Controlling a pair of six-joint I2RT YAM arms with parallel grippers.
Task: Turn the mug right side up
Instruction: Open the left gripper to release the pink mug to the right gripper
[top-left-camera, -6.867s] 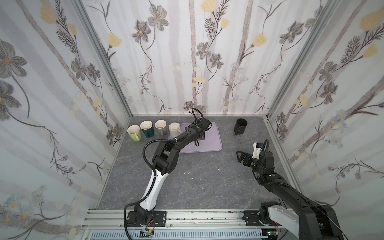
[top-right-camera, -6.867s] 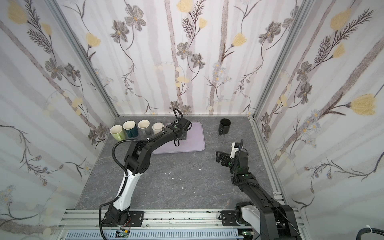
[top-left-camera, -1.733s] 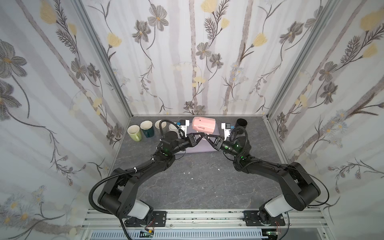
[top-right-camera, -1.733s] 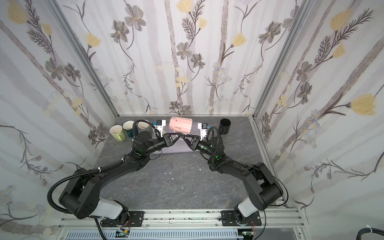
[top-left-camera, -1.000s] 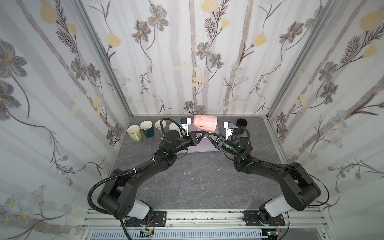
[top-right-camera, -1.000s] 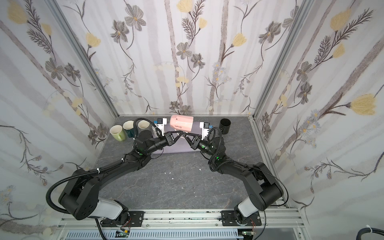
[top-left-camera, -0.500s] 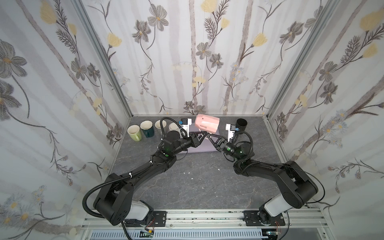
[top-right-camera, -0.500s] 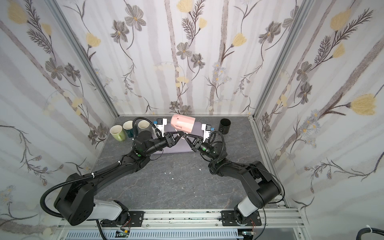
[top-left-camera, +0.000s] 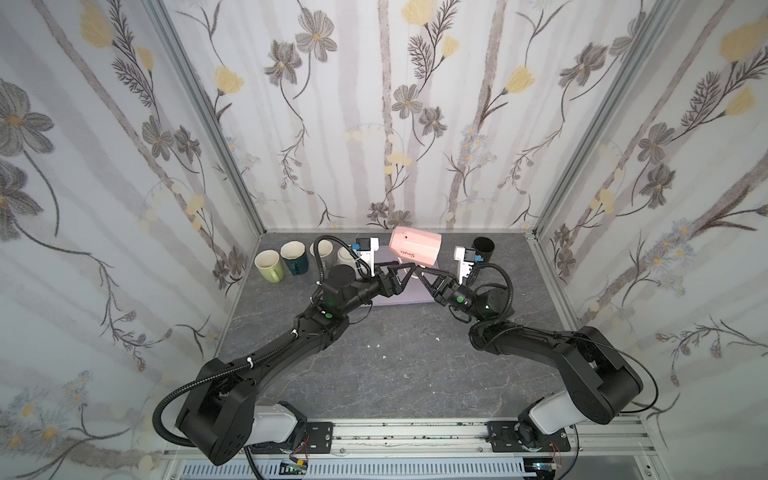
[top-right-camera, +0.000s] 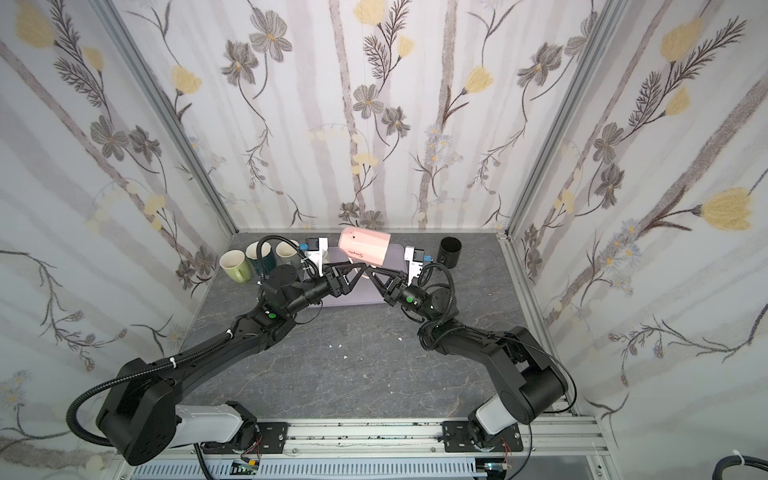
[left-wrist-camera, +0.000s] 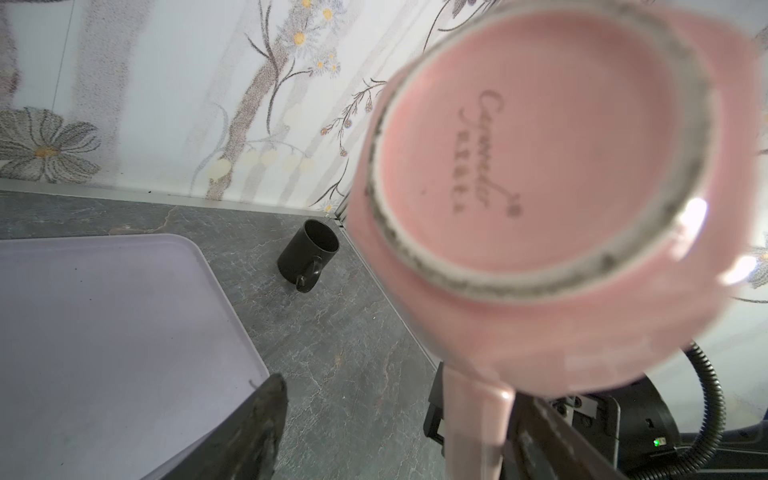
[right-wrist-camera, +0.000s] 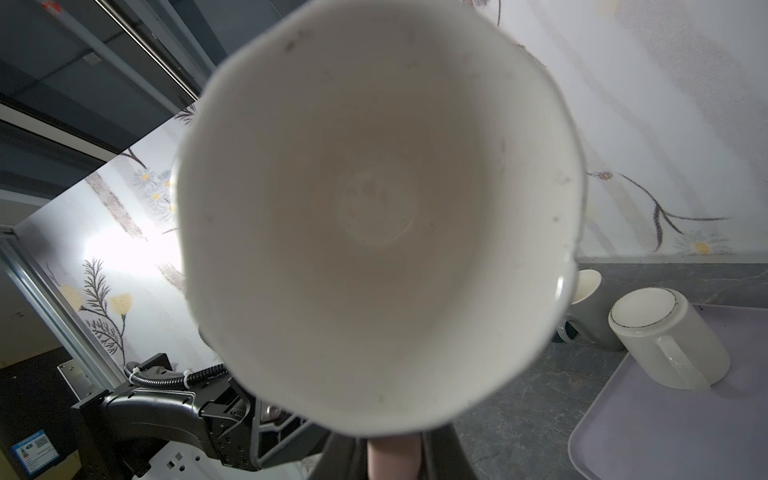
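Floral-papered walls (top-left-camera: 374, 124) close in three sides of a grey, marble-veined worktop (top-left-camera: 395, 374). At the back of it lies a lavender tray (top-left-camera: 405, 293), partly hidden by both arms in both top views.

The pink mug (top-left-camera: 415, 248) hangs in the air above the tray, lying on its side. Its stamped base faces the left arm and its white, empty inside faces the right arm. The right hand (right-wrist-camera: 390, 457) is clamped on the mug's handle (left-wrist-camera: 478, 424). The left hand (left-wrist-camera: 399, 399) stands spread wide under the base, gripping nothing, with the handle close to one finger.

A black mug (top-left-camera: 482, 248) stands upright and alone near the back right corner. Along the back left stands a row with a pale green mug (top-left-camera: 270, 266) and a dark teal mug (top-left-camera: 294, 257), both upright and empty. Next in the row, a grey mug (right-wrist-camera: 590, 316) stands just off the tray. Beside it a cream mug (right-wrist-camera: 665, 336) sits upside down on the tray's corner. The left arm's cable and camera largely screen these two in both top views.

A few white specks (top-left-camera: 376, 345) dot the worktop.
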